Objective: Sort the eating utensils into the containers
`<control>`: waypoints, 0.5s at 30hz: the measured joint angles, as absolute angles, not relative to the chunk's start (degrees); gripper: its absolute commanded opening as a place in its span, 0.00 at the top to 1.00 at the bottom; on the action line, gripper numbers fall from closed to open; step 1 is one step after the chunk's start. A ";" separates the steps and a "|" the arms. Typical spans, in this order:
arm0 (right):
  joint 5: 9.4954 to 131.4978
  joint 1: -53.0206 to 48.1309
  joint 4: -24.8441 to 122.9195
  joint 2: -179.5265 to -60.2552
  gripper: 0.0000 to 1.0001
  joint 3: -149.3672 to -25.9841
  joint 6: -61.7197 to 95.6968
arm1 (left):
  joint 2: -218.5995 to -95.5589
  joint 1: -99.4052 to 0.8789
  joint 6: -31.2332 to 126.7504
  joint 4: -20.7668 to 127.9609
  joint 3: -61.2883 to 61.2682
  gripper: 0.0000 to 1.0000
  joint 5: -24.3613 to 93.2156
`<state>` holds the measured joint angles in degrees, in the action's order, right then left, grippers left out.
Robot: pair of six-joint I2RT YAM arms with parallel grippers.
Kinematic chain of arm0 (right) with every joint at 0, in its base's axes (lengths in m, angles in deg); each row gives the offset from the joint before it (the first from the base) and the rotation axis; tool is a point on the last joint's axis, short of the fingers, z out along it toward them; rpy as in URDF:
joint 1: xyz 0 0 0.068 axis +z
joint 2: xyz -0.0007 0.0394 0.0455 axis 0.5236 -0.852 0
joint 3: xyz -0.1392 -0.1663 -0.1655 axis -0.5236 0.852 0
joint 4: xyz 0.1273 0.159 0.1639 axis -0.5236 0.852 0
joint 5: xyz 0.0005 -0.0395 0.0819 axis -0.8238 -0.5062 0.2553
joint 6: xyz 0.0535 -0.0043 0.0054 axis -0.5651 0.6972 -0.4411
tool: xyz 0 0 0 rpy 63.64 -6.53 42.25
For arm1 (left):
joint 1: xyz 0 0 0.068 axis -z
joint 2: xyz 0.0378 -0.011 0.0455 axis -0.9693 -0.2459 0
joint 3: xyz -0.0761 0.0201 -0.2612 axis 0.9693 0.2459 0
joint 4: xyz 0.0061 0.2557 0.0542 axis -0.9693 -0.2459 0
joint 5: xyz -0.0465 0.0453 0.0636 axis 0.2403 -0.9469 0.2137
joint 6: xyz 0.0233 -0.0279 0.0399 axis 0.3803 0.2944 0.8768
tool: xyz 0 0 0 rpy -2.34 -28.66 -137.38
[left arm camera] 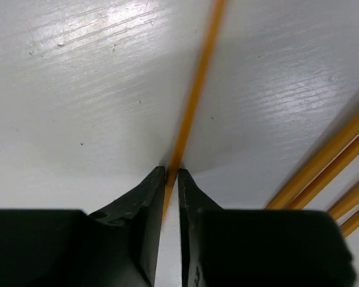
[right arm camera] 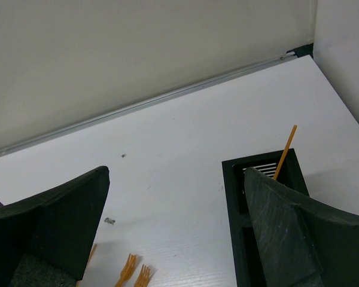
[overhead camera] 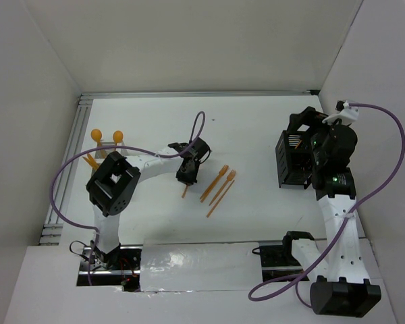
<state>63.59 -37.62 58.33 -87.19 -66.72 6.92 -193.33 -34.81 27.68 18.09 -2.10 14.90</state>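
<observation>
My left gripper (overhead camera: 188,177) is down on the table at the centre, shut on the thin handle of an orange utensil (left arm camera: 194,95) that lies flat and runs away from the fingertips (left arm camera: 157,177). Its near end pokes out below the gripper (overhead camera: 184,193). Four orange pieces, forks (overhead camera: 221,181) among them, lie just to its right. The white caddy (overhead camera: 106,146) at far left holds two spoons (overhead camera: 96,134). My right gripper (right arm camera: 175,179) is wide open and empty above the black caddy (right arm camera: 233,197), which holds one orange stem (right arm camera: 285,152).
White walls enclose the table on three sides, with a metal rail (overhead camera: 67,175) along the left edge. The purple cable (overhead camera: 189,138) loops over the left arm. The left arm's elbow (overhead camera: 113,182) partly covers the white caddy.
</observation>
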 measured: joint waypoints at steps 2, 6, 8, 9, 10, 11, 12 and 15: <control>63.59 -37.62 58.33 -87.19 0.00 -66.69 6.90 | -193.31 -34.79 27.98 18.04 -1.99 0.81 15.03; 63.52 -37.62 58.33 -87.12 0.00 -66.63 6.90 | -193.11 -34.79 29.51 18.68 -1.47 0.89 16.04; 63.54 -37.62 58.31 -87.12 0.00 -66.54 6.90 | -193.09 -34.79 30.30 18.81 -1.44 0.94 16.54; 63.61 -37.62 58.25 -87.10 0.00 -66.43 6.85 | -193.05 -34.81 30.63 18.92 -1.36 0.99 16.84; 63.83 -37.62 58.25 -87.10 0.00 -66.24 6.81 | -192.94 -34.81 30.87 19.07 -1.23 1.00 17.08; 64.22 -37.64 58.22 -87.10 0.00 -66.02 6.70 | -192.78 -34.86 30.89 19.20 -1.12 1.00 17.19; 65.01 -37.62 58.31 -87.12 0.00 -65.89 6.59 | -192.54 -34.88 30.87 19.51 -0.88 1.00 17.37; 69.03 -37.62 57.83 -87.30 0.00 -65.65 5.26 | -190.77 -35.08 30.67 21.36 -0.13 1.00 17.94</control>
